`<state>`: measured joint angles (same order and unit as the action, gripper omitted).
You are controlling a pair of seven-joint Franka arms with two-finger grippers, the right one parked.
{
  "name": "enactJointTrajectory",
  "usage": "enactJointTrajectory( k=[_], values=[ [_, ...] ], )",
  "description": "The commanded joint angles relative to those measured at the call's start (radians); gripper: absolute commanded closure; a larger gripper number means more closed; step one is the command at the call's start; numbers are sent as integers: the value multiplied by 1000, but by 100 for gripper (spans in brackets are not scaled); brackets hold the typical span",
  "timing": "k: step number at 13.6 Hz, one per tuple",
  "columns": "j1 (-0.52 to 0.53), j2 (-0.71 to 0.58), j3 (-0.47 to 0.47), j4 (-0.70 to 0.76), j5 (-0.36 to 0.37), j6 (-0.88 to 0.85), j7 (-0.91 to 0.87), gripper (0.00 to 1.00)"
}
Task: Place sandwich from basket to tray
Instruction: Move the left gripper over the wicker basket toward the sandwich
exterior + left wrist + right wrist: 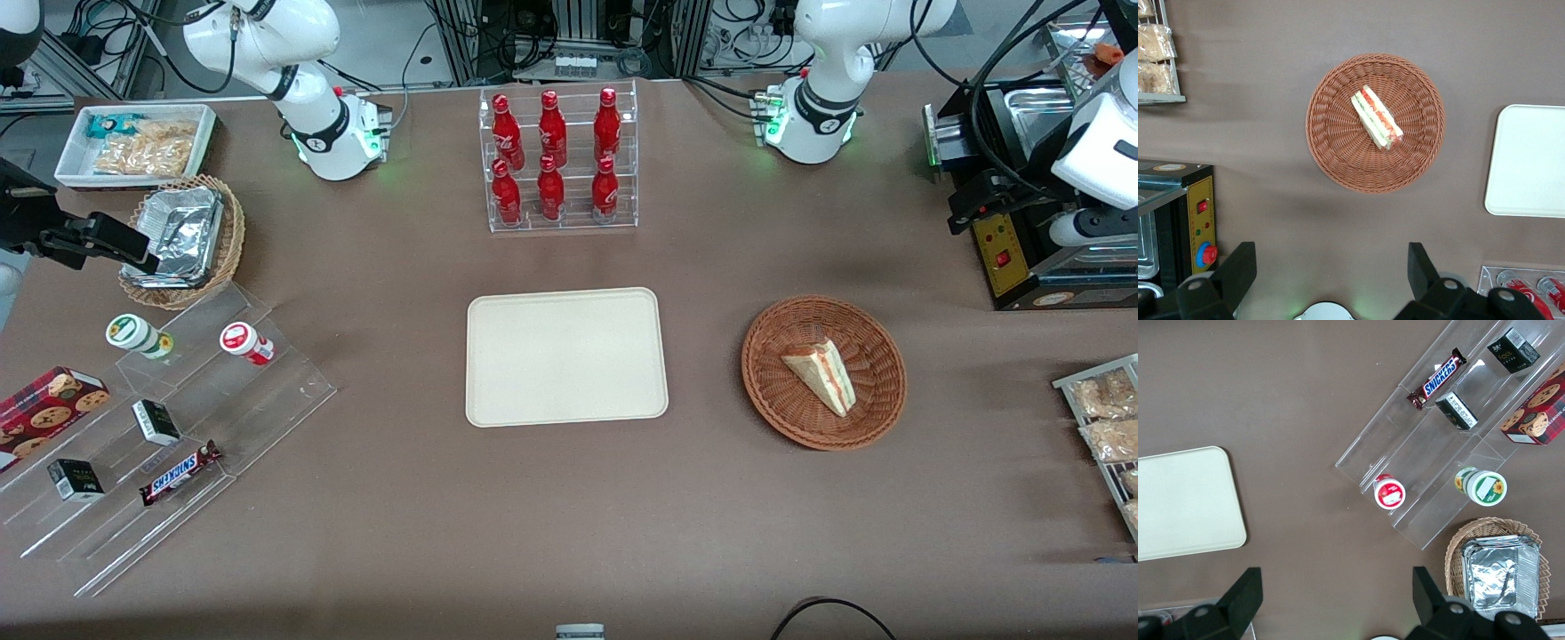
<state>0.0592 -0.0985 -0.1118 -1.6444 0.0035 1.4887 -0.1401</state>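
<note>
Plainly, pale wedge sandwich, jaws apart

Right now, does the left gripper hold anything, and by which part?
Nothing is held. The gripper is open, high above the table, and the sandwich lies untouched in the basket.

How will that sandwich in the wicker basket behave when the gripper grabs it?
The sandwich looks like soft layered bread, so it will likely squash. Its filling stripe suggests the layers may slide apart. It lies tilted in the basket; the gripper hangs open above the table.
</note>
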Motion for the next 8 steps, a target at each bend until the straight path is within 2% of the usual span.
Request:
enactJointTrajectory(
  k=[1,6,8],
  values=[
    [4,-18,3,-17,6,1,26,0],
    [-1,63,0,-37,6,16,7,0],
    [-4,117,-3,-67,7,77,-33,0]
  ],
)
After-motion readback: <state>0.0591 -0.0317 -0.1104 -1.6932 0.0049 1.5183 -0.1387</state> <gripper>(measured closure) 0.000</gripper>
